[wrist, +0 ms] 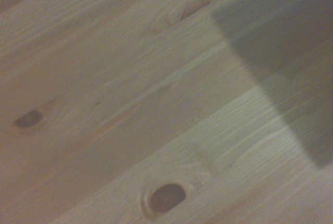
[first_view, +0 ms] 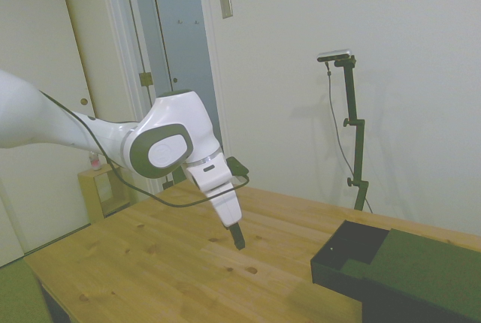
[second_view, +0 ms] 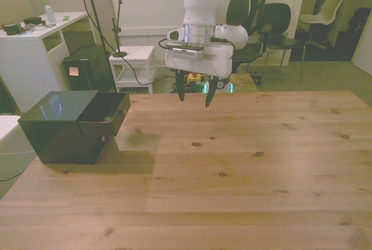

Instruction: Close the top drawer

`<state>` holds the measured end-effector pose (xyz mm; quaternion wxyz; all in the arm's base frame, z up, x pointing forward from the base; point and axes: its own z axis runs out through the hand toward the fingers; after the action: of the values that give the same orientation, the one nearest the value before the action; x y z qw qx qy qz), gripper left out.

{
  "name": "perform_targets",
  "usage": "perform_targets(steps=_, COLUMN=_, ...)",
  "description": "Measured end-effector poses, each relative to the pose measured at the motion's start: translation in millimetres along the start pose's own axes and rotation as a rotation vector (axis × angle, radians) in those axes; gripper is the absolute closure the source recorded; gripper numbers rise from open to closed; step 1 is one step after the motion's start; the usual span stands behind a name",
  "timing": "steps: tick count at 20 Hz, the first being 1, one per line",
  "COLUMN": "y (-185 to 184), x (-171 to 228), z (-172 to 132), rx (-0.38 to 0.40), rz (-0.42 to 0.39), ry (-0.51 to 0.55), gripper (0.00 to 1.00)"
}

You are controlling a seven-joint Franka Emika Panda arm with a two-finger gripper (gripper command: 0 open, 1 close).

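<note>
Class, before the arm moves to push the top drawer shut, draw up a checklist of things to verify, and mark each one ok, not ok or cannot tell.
1. Top drawer pulled out of the cabinet: ok.
2. Gripper empty, fingers apart: ok.
3. Gripper touching the drawer: not ok; it hangs apart from it over the table.
4. Bare wood between gripper and drawer front: ok.
5. Drawer holds nothing sticking up: ok in the side view.
6. Drawer slides freely: cannot tell.

A knotty wooden table (second_view: 244, 163) carries a dark cabinet (second_view: 55, 125).

Wooden table (second_view: 244, 168), dark cabinet (second_view: 52, 131).
</note>
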<state>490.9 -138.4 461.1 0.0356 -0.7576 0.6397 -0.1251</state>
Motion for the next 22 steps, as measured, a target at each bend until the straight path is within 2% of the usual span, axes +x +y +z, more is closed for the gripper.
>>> perform_targets(steps=4, y=-12.8, x=30.5, z=11.5, rx=0.010, rz=0.102, ry=0.025, gripper=0.00)
perform_targets(steps=11, y=-19.1, x=84.0, z=15.3, rx=0.022, rz=0.333, ry=0.077, gripper=0.00)
perform_targets(steps=17, y=-1.8, x=124.5, z=27.7, rx=-0.003, rz=0.427, ry=0.099, gripper=0.00)
perform_targets(steps=18, y=0.8, x=127.6, z=29.9, rx=-0.008, rz=0.434, ry=0.100, gripper=1.00)
perform_targets(steps=22, y=2.2, x=128.9, z=34.6, rx=-0.016, rz=0.440, ry=0.098, gripper=1.00)
